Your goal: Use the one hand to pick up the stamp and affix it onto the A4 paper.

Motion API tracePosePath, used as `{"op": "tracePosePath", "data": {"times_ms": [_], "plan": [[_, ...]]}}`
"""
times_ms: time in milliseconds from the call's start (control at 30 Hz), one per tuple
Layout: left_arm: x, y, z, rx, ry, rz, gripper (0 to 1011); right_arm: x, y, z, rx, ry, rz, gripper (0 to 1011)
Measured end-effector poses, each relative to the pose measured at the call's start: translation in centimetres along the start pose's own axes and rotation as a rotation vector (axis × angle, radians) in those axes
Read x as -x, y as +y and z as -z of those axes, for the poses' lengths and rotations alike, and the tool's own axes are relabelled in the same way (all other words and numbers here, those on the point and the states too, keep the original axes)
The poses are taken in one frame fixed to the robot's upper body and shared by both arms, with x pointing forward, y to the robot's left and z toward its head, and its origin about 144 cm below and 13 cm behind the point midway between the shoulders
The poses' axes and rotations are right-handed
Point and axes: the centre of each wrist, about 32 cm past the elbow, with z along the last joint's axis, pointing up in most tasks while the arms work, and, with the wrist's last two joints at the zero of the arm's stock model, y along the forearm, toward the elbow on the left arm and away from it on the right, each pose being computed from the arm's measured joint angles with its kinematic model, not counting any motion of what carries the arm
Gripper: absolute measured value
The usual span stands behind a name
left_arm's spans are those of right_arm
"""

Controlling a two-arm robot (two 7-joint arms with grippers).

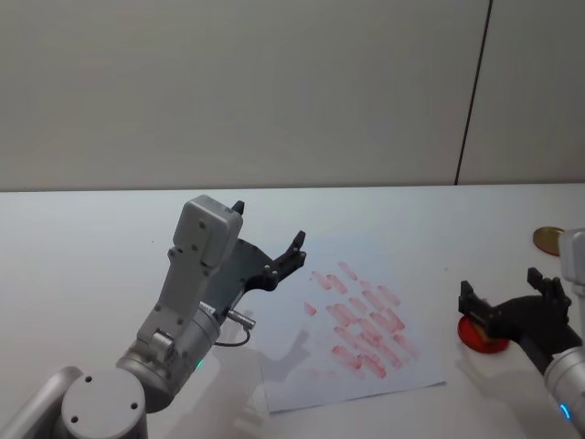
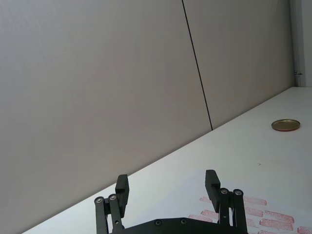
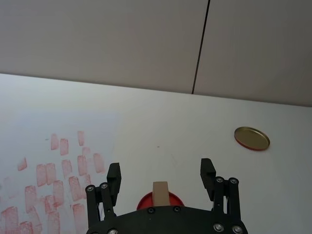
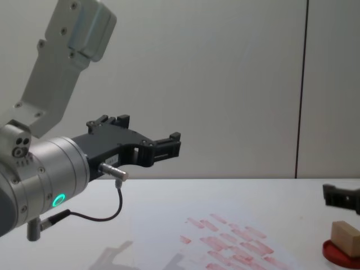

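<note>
The stamp point(image 3: 160, 192) stands on the red ink pad point(image 1: 475, 335), right of the A4 paper point(image 1: 302, 370); your right gripper point(image 3: 161, 166) hangs over it, spread wide and empty; this looks like the pick-up step; next you lower and close squarely on the block; the left gripper point(image 1: 270, 227) waits raised beside the paper, also spread and empty.

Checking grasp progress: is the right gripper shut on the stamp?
No, the right gripper is open, with gaps either side of the stamp on the red ink pad.
</note>
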Motion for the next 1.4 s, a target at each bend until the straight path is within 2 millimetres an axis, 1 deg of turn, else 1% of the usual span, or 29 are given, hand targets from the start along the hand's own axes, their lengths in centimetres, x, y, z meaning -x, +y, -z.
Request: {"op": "tracePosePath", "data": {"times_ms": [533, 667, 733, 800, 833, 867, 900, 967, 1033, 1067, 1100, 1267, 1333, 1400], "plan": [[0.0, 0.0, 0.0, 0.000, 0.000, 0.000, 993, 0.1, 2.4, 1.9, 0.089, -0.006, 0.002, 1001], [0.0, 0.0, 0.0, 0.000, 0.000, 0.000, 993, 0.2, 2.9, 2.2, 0.104, -0.006, -0.001, 924], [0.0, 0.0, 0.0, 0.000, 0.000, 0.000, 993, 0.2, 3.0, 2.3, 0.110, -0.006, -0.002, 910], [0.0, 0.0, 0.0, 0.000, 0.000, 0.000, 993, 0.3, 3.2, 2.4, 0.119, -0.007, -0.003, 811], [0.0, 0.0, 0.0, 0.000, 0.000, 0.000, 993, 0.3, 3.3, 2.4, 0.123, -0.008, -0.004, 794], [0.0, 0.0, 0.0, 0.000, 0.000, 0.000, 993, 0.3, 3.4, 2.4, 0.124, -0.008, -0.005, 740], [0.0, 0.0, 0.0, 0.000, 0.000, 0.000, 993, 0.3, 3.5, 2.5, 0.128, -0.009, -0.005, 740], [0.0, 0.0, 0.0, 0.000, 0.000, 0.000, 993, 0.4, 3.6, 2.5, 0.130, -0.011, -0.006, 682], [0.0, 0.0, 0.0, 0.000, 0.000, 0.000, 993, 0.4, 3.7, 2.5, 0.134, -0.013, -0.006, 599], [0.0, 0.0, 0.0, 0.000, 0.000, 0.000, 993, 0.4, 3.7, 2.6, 0.135, -0.014, -0.006, 589], [0.0, 0.0, 0.0, 0.000, 0.000, 0.000, 993, 0.4, 3.8, 2.6, 0.136, -0.015, -0.006, 543], [0.0, 0.0, 0.0, 0.000, 0.000, 0.000, 993, 0.4, 3.9, 2.7, 0.145, -0.019, -0.004, 402], [0.0, 0.0, 0.0, 0.000, 0.000, 0.000, 993, 0.4, 3.9, 2.7, 0.149, -0.021, -0.002, 319], [0.0, 0.0, 0.0, 0.000, 0.000, 0.000, 993, 0.4, 4.0, 2.8, 0.154, -0.023, 0.001, 280]]}}
